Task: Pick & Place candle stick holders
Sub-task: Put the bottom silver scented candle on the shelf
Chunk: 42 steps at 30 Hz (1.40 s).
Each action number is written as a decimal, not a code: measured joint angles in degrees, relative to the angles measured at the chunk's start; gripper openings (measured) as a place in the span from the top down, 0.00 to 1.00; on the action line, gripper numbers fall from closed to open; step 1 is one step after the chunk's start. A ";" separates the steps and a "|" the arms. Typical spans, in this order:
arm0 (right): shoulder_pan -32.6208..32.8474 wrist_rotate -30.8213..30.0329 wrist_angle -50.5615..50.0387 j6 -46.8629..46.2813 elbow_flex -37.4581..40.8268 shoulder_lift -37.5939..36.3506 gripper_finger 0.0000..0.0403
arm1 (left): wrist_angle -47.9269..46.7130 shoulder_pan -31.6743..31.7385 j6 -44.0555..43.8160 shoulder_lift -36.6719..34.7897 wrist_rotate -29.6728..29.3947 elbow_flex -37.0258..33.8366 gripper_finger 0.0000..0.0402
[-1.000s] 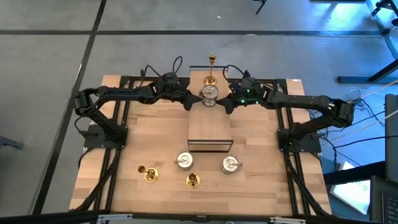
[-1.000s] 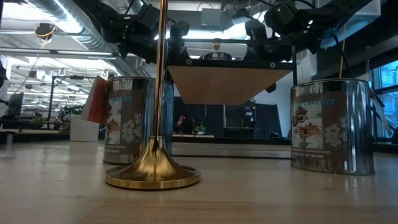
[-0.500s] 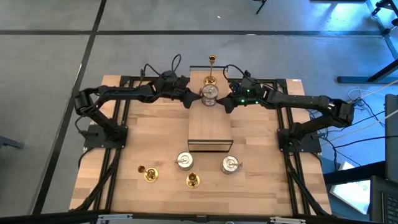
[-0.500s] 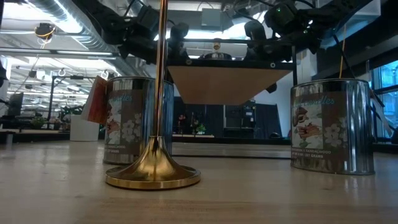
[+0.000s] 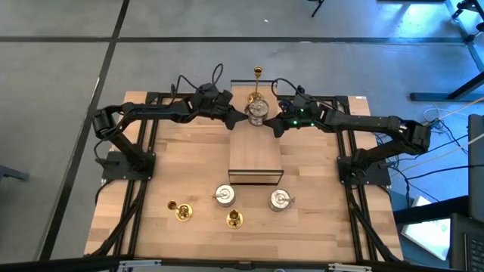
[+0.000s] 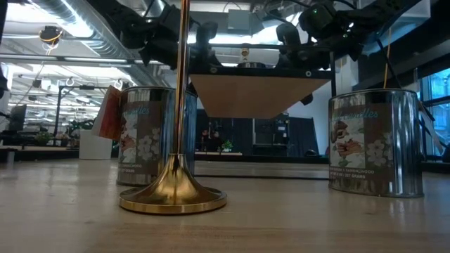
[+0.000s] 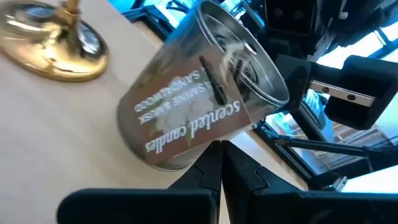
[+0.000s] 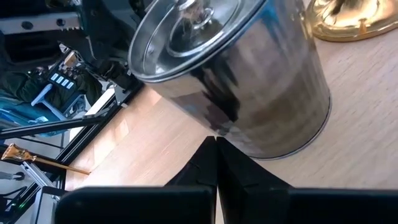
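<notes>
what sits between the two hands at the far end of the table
In the high view, a silver candle tin sits between the left hand and the right hand; both are shut, their tips at its sides. Both wrist views show it just ahead.

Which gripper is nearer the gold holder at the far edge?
Left, narrowly. Left gripper sits just left of the gold holder; right gripper sits farther right.

- High view looks straight down on the whole table [image 5: 189, 166].
- Low view sits at tabletop height, facing the room.
- Both wrist views look closely at one silver tin [image 7: 199, 93] just beyond their fingertips.
</notes>
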<state>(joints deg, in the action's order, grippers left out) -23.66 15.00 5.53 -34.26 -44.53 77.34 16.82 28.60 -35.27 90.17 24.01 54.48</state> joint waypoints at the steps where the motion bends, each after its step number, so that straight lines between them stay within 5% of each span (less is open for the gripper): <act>1: 0.00 -0.02 -0.04 0.00 0.00 0.00 1.00 | -1.27 -0.10 0.00 -0.58 0.00 0.00 1.00; 10: -0.03 -2.92 -1.55 0.15 0.00 0.00 1.00 | -9.92 -1.68 2.86 -3.83 -2.35 -0.02 1.00; 28: -0.74 -7.73 -3.08 0.09 0.00 0.00 1.00 | -10.72 -1.68 3.02 -3.85 -2.40 -0.04 1.00; 42: -1.21 -17.48 -6.59 -0.46 -0.18 -2.39 1.00 | -13.70 -1.51 3.54 -3.87 -2.43 -0.09 1.00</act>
<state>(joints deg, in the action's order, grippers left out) -24.87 -2.47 -1.06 -34.72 -44.72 74.95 3.12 27.09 -31.73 86.30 21.58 54.39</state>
